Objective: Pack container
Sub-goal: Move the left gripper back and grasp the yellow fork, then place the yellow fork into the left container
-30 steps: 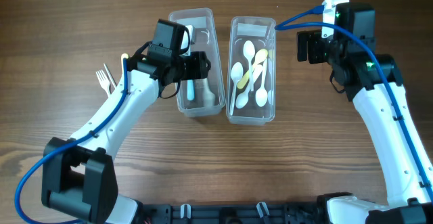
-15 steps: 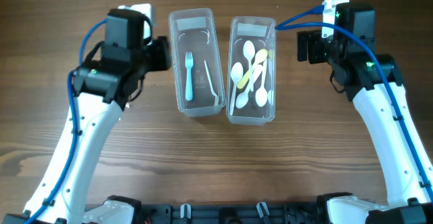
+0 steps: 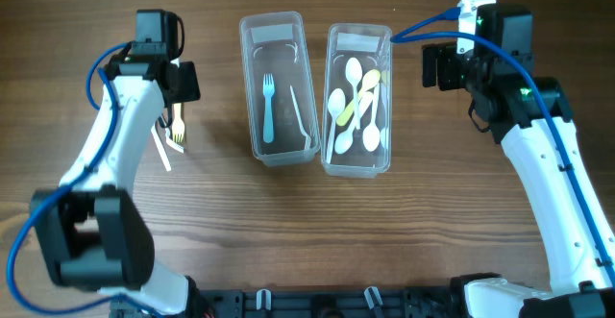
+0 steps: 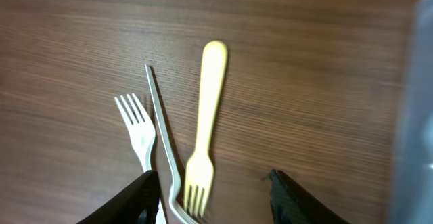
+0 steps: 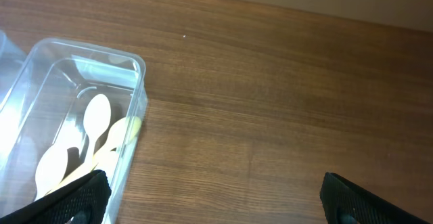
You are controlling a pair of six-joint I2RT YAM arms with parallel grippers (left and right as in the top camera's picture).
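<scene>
Left gripper [image 4: 216, 198], half open and empty, has moved left over a yellow fork [image 4: 206, 116]. The container [image 3: 283, 54] holds 1 blue fork [image 3: 269, 107].

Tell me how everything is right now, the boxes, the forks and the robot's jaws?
left container: open, holds blue fork and a pale utensil
right container: open, holds spoons
yellow fork: lying on table, unpacked
white fork: lying on table, unpacked
clear utensil: lying on table, unpacked
left gripper: jaws open, empty
right gripper: jaws open, empty
</scene>
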